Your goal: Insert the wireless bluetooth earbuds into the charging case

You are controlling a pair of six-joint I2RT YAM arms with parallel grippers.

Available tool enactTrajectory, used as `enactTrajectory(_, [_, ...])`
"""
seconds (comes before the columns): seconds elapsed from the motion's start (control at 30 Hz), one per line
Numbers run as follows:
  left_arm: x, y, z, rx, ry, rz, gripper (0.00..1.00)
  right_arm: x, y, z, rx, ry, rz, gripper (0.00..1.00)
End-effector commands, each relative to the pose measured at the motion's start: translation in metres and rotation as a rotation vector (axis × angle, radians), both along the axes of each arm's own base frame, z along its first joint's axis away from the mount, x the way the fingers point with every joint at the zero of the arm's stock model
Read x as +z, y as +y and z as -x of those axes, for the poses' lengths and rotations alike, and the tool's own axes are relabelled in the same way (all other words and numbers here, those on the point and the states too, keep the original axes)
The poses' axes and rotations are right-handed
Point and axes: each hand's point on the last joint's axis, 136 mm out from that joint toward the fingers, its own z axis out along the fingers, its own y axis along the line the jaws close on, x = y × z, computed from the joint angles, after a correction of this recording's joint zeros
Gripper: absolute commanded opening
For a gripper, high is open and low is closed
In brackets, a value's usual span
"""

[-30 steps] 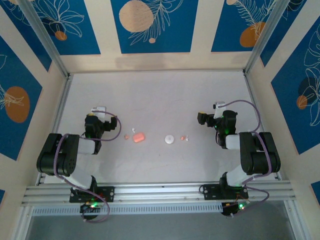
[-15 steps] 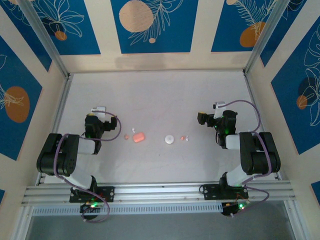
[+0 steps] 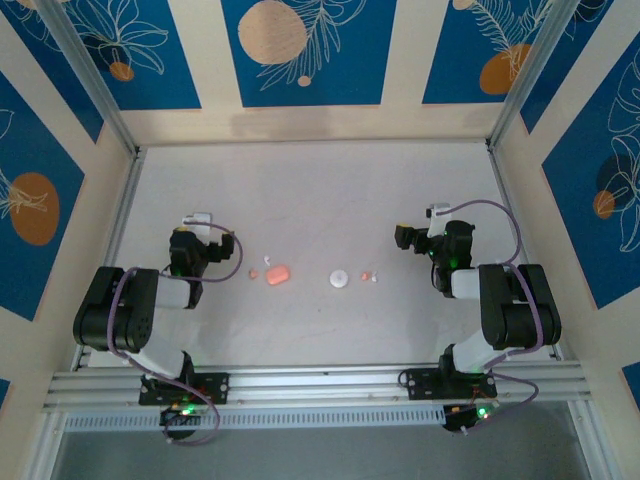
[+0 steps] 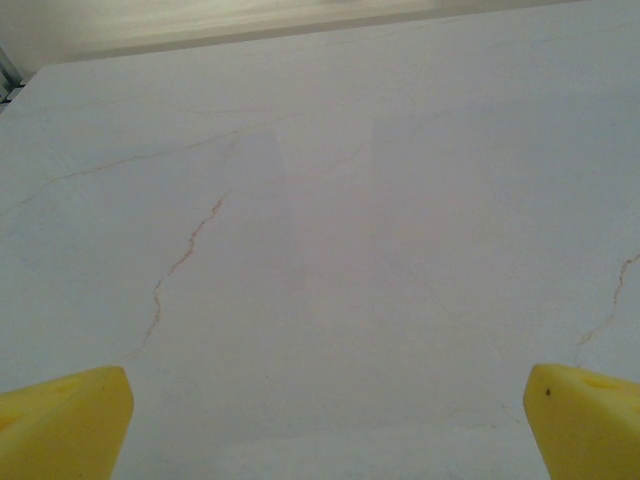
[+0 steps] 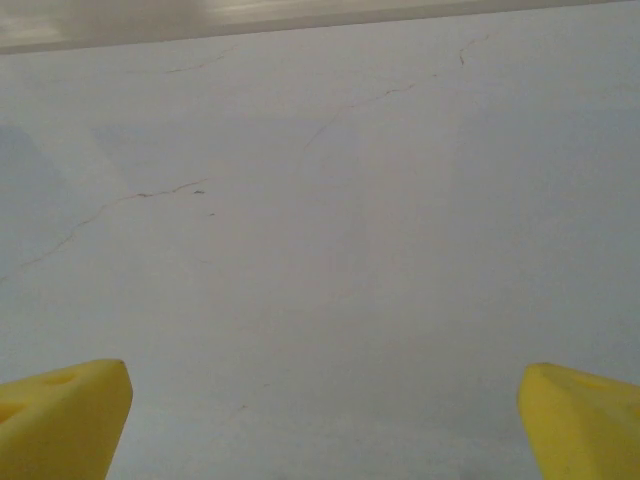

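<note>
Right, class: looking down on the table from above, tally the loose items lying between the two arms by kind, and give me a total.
Salmon-pink case: 1
White round puck: 1
Tiny pale specks: 4 (two beside the case, two beside the puck; too small to tell apart further)
Total: 6

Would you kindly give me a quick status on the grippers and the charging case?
Left gripper open, empty. Right gripper open, empty. Charging case on table, untouched. White puck to its right, apart.
</note>
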Motion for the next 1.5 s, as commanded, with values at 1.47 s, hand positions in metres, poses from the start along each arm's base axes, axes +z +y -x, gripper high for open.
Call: enactTrajectory(1.47, [0.068, -0.073, 0.072, -0.082, 0.537, 0.313, 0.71, -0.013, 0.194, 0.136, 0.641, 1.066, 0.497, 0.72])
